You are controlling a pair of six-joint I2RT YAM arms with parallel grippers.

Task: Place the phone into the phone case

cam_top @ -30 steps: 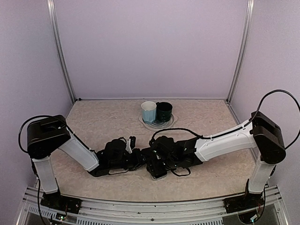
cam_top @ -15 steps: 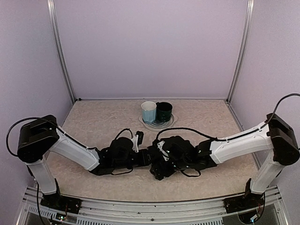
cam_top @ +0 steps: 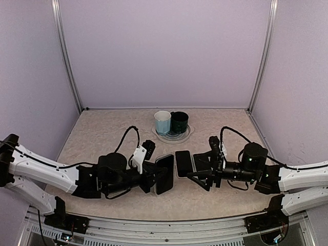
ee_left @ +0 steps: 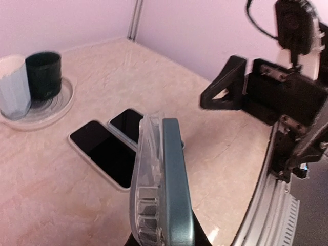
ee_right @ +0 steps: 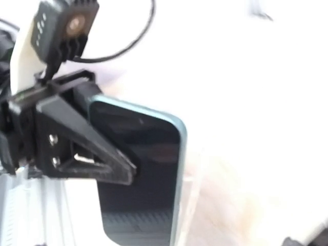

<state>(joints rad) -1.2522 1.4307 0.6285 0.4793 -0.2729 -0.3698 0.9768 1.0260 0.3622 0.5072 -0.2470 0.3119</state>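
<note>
My left gripper (cam_top: 154, 177) is shut on a teal-edged phone (cam_top: 164, 174) and holds it on edge above the table. In the left wrist view the phone (ee_left: 174, 184) has a clear case (ee_left: 146, 179) against its back. The right wrist view shows its dark screen (ee_right: 138, 174) and a left finger (ee_right: 82, 148). My right gripper (cam_top: 202, 172) is open and empty, a little right of the phone, jaws facing it. It also shows in the left wrist view (ee_left: 241, 92). Two more dark slabs lie flat on the table (ee_left: 102, 154), (ee_left: 128, 125).
A light cup (cam_top: 162, 123) and a dark cup (cam_top: 179, 122) stand on a round plate (cam_top: 173, 137) at the back middle. The flat slabs (cam_top: 183, 163) lie between the plate and the grippers. Purple walls close the back and sides.
Both arms have drawn apart from the middle. The left gripper has raised the phone on edge. The right gripper has pulled back to the right, uncovering the slabs on the table.
</note>
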